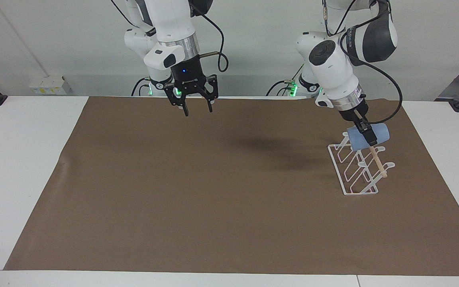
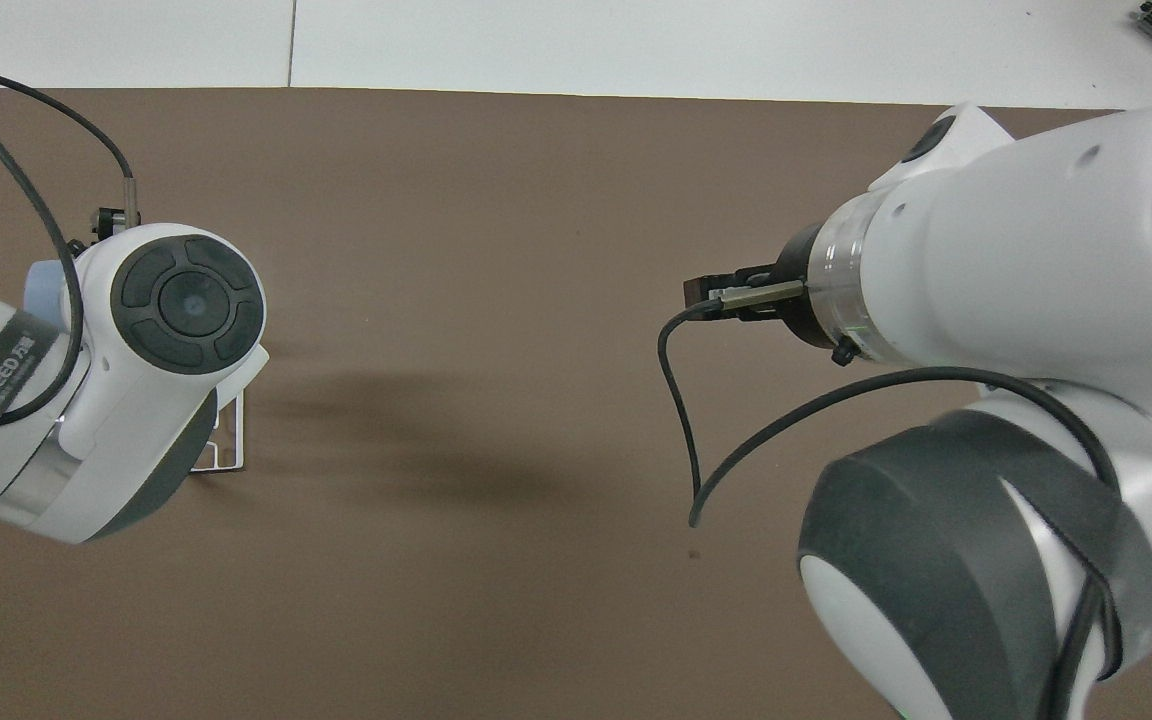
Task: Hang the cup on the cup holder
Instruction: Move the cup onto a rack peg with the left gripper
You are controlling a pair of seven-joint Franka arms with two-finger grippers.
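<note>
Cup [image 1: 367, 136] is lying on its side in the air at the top of the rack [image 1: 355, 169], right at the robot-end prongs and the upper end of the dowel [image 1: 377, 159]. It looks like it's touching the top prong, but the facing view doesn't settle whether it's actually on a prong or just against it. Left gripper [image 1: 367, 133] is clamping the cup across its body, fingers closed on it, wrist tilting down from about 11 o'clock in the facing view.

In the overhead view only a sliver of cup [image 2: 44, 290] is showing at 9 o'clock of the left arm's wrist; the arm is covering most of the rack [image 2: 231, 440], with just a corner of the wire frame peeking out at roughly 5 o'clock.

Rack is sitting on the brown mat [image 1: 213, 191] toward the left arm's end of the table [image 1: 22, 159], slanted frame with the dowel along its upper edge.

Right gripper [image 1: 197, 109] is hanging over the mat's robot-side edge, well apart from the rack, fingers spread and holding nothing, pointing straight down at 6 o'clock. Right arm is moving away from the rack.
</note>
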